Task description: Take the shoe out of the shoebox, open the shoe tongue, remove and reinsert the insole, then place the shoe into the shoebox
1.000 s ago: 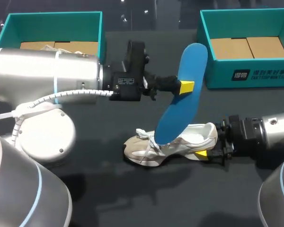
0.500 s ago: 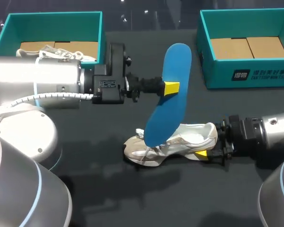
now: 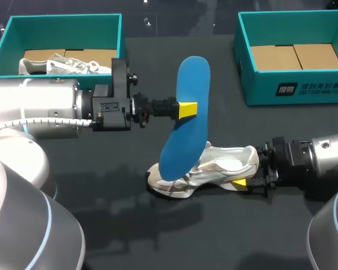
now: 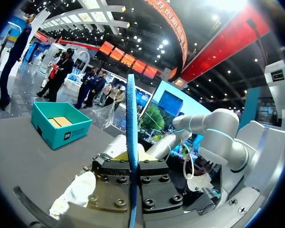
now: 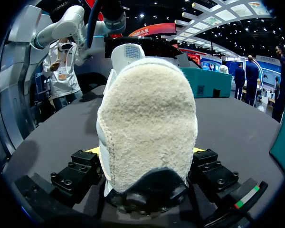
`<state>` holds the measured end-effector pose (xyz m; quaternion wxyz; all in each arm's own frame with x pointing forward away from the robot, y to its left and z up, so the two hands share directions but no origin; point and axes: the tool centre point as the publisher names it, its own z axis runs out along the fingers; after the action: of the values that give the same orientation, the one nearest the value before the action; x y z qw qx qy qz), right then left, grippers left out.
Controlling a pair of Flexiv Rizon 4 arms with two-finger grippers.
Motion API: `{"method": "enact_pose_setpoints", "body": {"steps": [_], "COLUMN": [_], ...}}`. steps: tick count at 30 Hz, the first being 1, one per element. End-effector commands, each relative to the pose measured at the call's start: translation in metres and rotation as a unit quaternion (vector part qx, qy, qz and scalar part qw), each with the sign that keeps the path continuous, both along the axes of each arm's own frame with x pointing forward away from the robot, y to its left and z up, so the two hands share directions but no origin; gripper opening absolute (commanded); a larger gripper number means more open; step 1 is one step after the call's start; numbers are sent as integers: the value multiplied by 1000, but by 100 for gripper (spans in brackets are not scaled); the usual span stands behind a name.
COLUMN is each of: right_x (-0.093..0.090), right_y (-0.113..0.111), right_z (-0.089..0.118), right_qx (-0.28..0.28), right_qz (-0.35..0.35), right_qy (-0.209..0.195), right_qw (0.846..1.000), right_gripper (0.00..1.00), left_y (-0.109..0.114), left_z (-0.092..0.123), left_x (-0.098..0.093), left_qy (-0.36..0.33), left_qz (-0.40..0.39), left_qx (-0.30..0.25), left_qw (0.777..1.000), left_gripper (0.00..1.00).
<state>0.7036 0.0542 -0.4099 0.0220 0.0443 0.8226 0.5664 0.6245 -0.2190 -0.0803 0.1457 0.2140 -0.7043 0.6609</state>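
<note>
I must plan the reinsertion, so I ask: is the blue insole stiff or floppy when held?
Probably semi-stiff: gripped mid-length by the left hand, the blue insole stands nearly upright with only a gentle curve. Likely light and bendable, since the left wrist view shows it very thin.

Dark table (image 3: 225, 225), spare sneaker (image 3: 62, 63) far left

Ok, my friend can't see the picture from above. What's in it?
The left gripper holds a blue insole over a white shoe on a dark table, and the right gripper grips the shoe's heel. Two teal boxes sit at the back; the left box holds another shoe.
</note>
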Motion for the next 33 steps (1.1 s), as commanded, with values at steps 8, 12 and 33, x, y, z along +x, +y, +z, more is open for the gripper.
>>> {"method": "enact_pose_setpoints", "body": {"steps": [8, 12, 33], "right_x": [-1, -1, 0], "right_y": [1, 1, -5], "right_z": [0, 0, 4], "right_qx": [-2, -2, -73], "right_qz": [-1, -1, -9], "right_qy": [0, 0, 5], "right_qw": [1000, 1000, 997], "right_gripper": [0, 0, 100], "left_y": [11, 11, 11], "left_z": [-3, -3, -3], "left_x": [1, 1, 1], "left_qy": [0, 0, 0], "left_qz": [-3, -3, -3], "left_qx": [-6, -6, -6], "left_qw": [1000, 1000, 1000], "left_gripper": [0, 0, 0]}}
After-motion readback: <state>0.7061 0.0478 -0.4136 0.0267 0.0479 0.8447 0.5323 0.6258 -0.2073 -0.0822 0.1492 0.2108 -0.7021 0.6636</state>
